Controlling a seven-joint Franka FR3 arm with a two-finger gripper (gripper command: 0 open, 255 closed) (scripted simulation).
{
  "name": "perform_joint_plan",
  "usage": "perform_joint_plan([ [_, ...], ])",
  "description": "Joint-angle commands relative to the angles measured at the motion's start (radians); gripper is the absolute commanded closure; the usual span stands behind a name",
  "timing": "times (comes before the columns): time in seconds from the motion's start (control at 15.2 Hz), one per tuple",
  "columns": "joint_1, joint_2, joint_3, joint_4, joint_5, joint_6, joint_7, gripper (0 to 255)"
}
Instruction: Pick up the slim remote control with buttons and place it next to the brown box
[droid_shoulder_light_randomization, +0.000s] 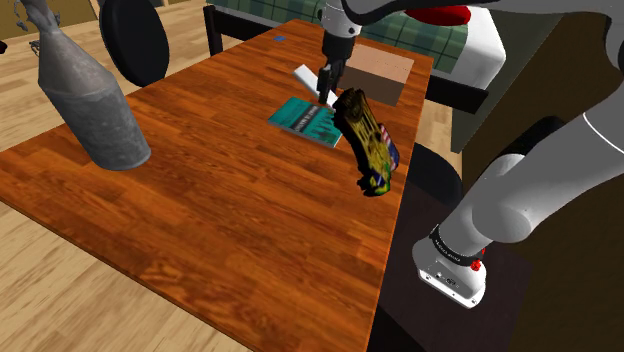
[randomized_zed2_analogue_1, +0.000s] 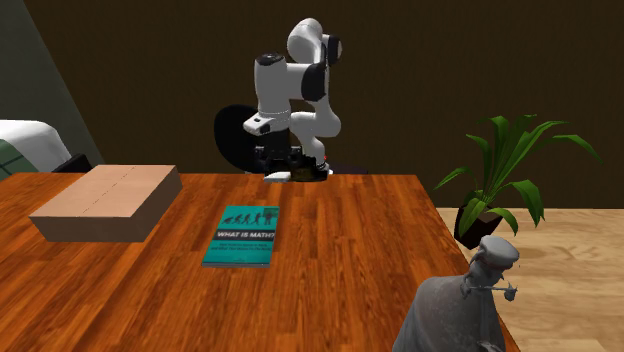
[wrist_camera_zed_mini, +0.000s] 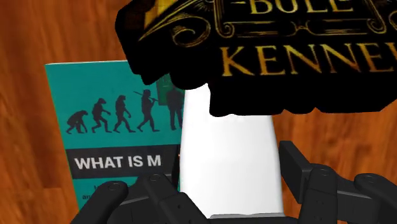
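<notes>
Two fingers of the gripper (wrist_camera_zed_mini: 222, 168) pinch the white remote (wrist_camera_zed_mini: 226, 127) at mid-frame in the wrist view, by the teal book (wrist_camera_zed_mini: 114, 127). Brown box (droid_shoulder_light_randomization: 380, 72) sits upper right, shoulder view. Your risk: the black-gold package (droid_shoulder_light_randomization: 366, 140) close by; a low swing clips it, knocking the remote loose.

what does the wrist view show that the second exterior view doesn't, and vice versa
Wrist view adds: gold lettering on the black pack, and the end effector clasping the white remote close up. Second exterior view adds: the brown box, potted plant, grey figure and white arm. Shared: the teal book on the wooden table.
</notes>
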Motion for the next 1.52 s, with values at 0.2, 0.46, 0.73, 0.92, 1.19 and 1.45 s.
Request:
perform_joint_plan([
  [0.2, -0.047, -0.067, -0.071, -0.070, -0.018, 0.001, -0.112, 255],
  [0.46, -0.087, -0.102, -0.134, -0.101, -0.040, -0.002, -0.205, 255],
  [0.73, -0.128, -0.120, -0.199, -0.114, -0.063, -0.006, -0.300, 255],
  [0.92, -0.157, -0.123, -0.249, -0.112, -0.081, -0.009, -0.372, 255],
  [1.19, -0.196, -0.111, -0.318, -0.094, -0.100, -0.012, -0.470, 255],
  [1.45, -0.231, -0.080, -0.387, -0.058, -0.112, -0.014, -0.572, 255],
])
